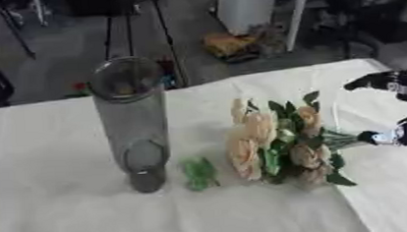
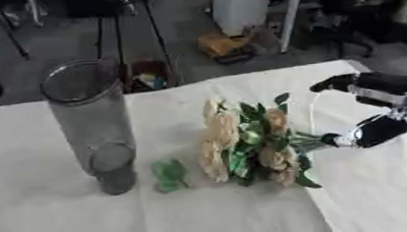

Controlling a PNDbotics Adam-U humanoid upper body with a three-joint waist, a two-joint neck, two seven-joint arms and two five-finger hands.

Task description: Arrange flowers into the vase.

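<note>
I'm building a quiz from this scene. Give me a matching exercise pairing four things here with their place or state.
1. vase
2. flowers
3. loose green leaf
4. right hand

a. lying flat between two others
b. at the stem ends
c. standing upright, empty
d. lying on the cloth, blooms toward the vase

Pairs: 1-c, 2-d, 3-a, 4-b

We see a tall vase [image 1: 131, 122] upright on the table [image 1: 65, 212]. Flowers [image 1: 277, 142] lie right of it. Right hand [image 1: 394, 109] is open by their stems.
</note>
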